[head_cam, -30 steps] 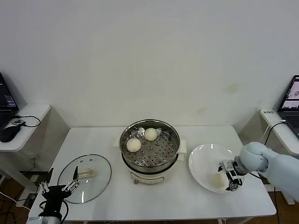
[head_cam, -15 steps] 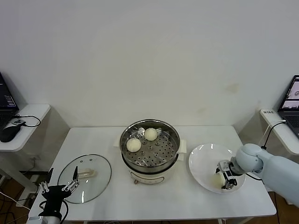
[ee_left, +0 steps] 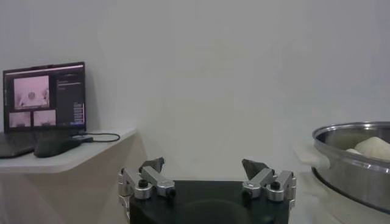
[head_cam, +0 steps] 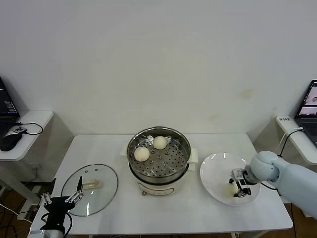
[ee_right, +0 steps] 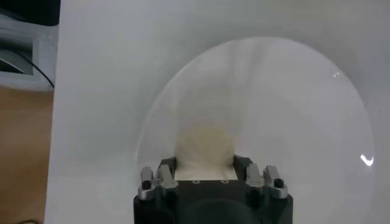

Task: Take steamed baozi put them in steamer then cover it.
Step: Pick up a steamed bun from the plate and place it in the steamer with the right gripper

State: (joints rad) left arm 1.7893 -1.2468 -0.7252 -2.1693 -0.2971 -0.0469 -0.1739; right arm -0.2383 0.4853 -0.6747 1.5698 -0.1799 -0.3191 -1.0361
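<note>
- Worktop [head_cam: 163, 210]: steamer [head_cam: 158, 157] at centre, plate [head_cam: 218, 168] to its right, cover [head_cam: 90, 189] lying flat to its left, well apart from the pot.
- Steamer: two baozi [head_cam: 142, 153] already on the perforated tray, touching neither each other nor the wall as far as can be told; free tray space is left toward the plate side.
- Plate: one bun [head_cam: 230, 189] sits on the near part, and the right hand [head_cam: 239, 190] is pressed onto it, fingers on either side, as the right wrist view shows [ee_right: 205, 149].
- Risk: soft dough is likely to be squashed or torn if the pinch is too tight; too loose, and it could be dropped on the worktop during transfer.
- Risk: the steamer rim stands in the path; a low carry would likely be knocked against it.
- Left hand [ee_left: 207, 182]: parked at the worktop's near left corner, fingers spread, holding nothing, beside the cover.
</note>
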